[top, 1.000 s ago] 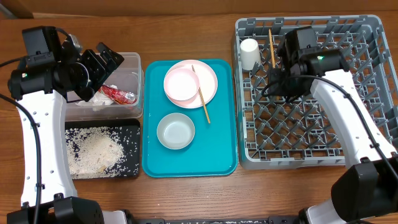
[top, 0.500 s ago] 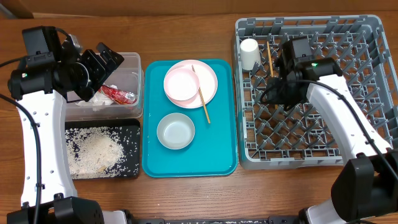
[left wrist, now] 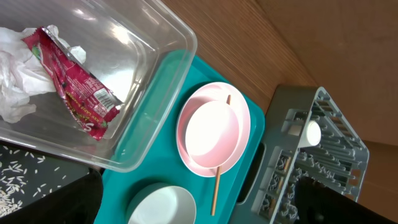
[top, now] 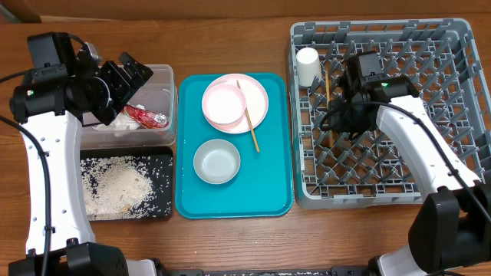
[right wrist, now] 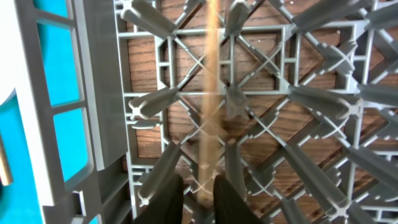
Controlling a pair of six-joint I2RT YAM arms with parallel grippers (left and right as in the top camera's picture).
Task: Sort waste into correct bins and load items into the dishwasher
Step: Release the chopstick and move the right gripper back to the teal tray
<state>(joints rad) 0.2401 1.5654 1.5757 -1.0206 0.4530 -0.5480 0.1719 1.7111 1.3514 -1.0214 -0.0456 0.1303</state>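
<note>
Inside the grey dishwasher rack (top: 383, 184) my right gripper (top: 336, 116) hangs low over the grid floor. Its fingers stand slightly apart around a wooden chopstick (right wrist: 211, 93), with a thin gap on one side; this is my right gripper (right wrist: 199, 190) seen from the wrist. A white cup (top: 308, 66) stands in the rack's far left corner. The second chopstick (top: 249, 121) leans on the pink plate (top: 257, 103), which carries a small bowl (top: 223, 103). Another pale bowl (top: 216, 162) sits nearer. My left gripper (top: 130, 77) hovers open and empty over the clear tub (top: 161, 84).
The plate and bowls rest on a teal tray (top: 268, 192). The tub holds a red wrapper (left wrist: 74, 93) and a white napkin (left wrist: 15, 87). In front of it a black tray (top: 165, 157) holds loose rice (top: 119, 184). Upright pegs crowd the rack around my right fingers.
My right gripper has shifted toward the table's front inside the rack, taking the chopstick along, and its jaws have parted a little. The left arm has stayed put.
</note>
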